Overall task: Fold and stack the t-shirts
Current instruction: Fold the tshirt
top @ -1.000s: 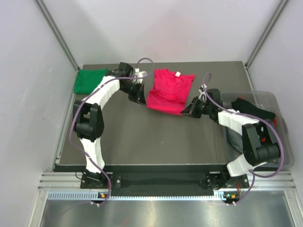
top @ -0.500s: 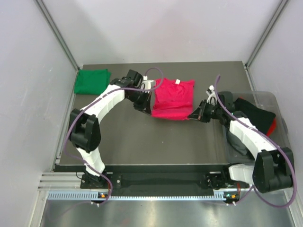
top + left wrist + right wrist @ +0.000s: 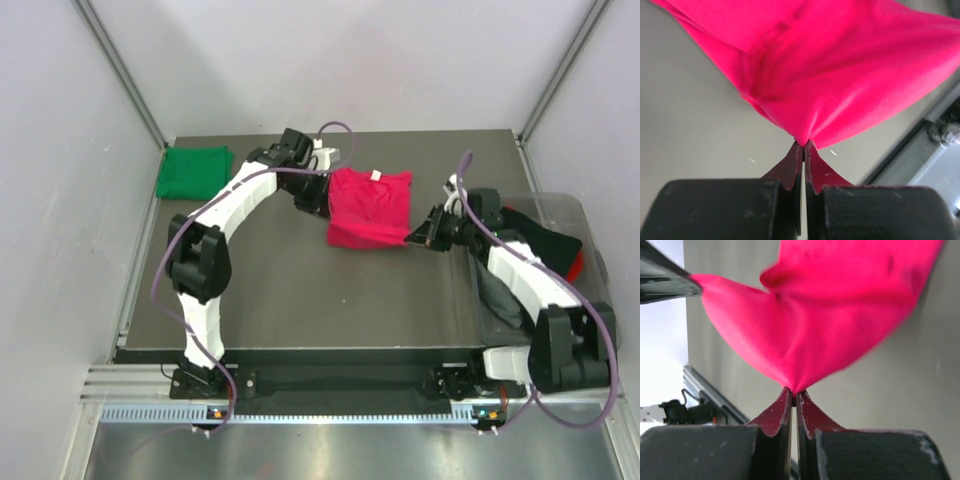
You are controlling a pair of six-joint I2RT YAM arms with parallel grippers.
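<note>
Pinched shut on a peak of cloth, the left gripper [image 3: 803, 145] holds the pink t-shirt [image 3: 370, 205] at its left side. The right gripper [image 3: 792, 390] is closed the same way on the shirt's near right corner. In both wrist views the fabric fans out from the red-lined fingertips above the grey table [image 3: 300, 300]. Compared with 1 second ago, the left gripper has moved a little to the right. The right gripper has shifted a little right as its arm stretched out. The shirt, then a wide, skewed spread, is now a narrower, squarer block lying past the middle of the table, with its white neck label [image 3: 377, 175] at the far edge. The left arm no longer overlaps the green t-shirt [image 3: 194, 171], which lies folded in the far left corner, well apart from the pink one. From above, the left arm's black wrist covers its fingertips, so only the wrist cameras show both grips. Those 2 views are blurred and cut the shirt off at their edges. We cannot tell how many layers the pink cloth now makes. At the right edge a clear bin [image 3: 592, 222] holds dark clothes [image 3: 535, 232], partly behind the right arm.
</note>
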